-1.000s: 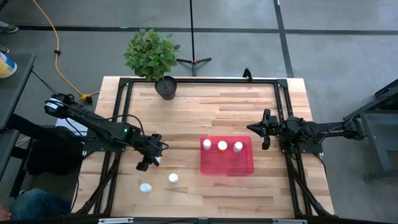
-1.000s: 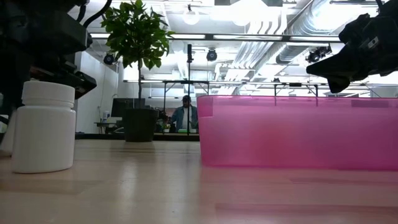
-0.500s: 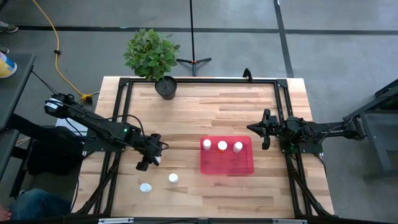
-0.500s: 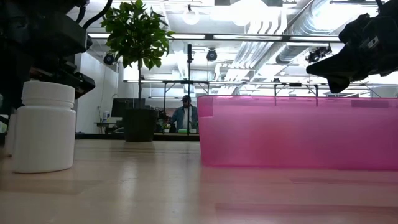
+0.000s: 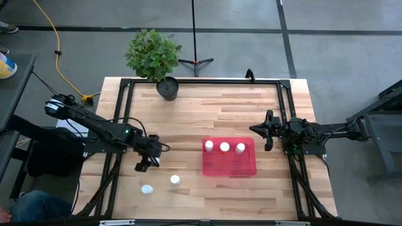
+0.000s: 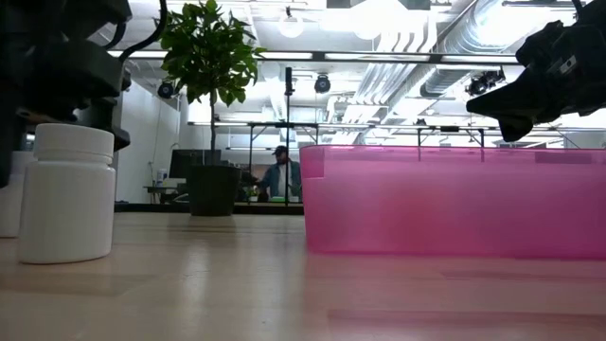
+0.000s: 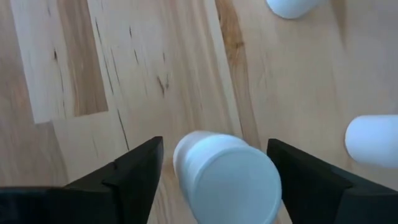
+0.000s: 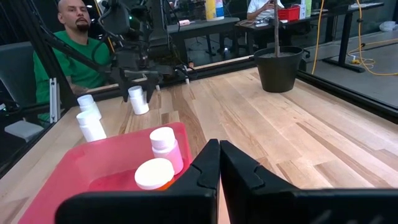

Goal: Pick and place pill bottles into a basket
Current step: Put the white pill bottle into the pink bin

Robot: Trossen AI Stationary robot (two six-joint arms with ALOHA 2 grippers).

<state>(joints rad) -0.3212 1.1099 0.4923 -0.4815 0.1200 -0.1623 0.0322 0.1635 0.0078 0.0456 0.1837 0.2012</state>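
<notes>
From above, left tool (image 5: 143,164) at nine o'clock of the red basket (image 5: 230,166) hiding a pill bottle (image 7: 227,178) seen upright between its spread fingers only in the wrist view; right tool (image 5: 267,130) closed, empty.

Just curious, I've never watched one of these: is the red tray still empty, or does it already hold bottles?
Not empty. The tray holds three white-capped bottles in a row along one edge, seen from above. Others stand outside on the table.

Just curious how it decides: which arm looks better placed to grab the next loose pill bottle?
The left. Its open tool straddles a pill bottle on the table, two more nearby. The right tool waits shut beside the red tray, far from them.
</notes>
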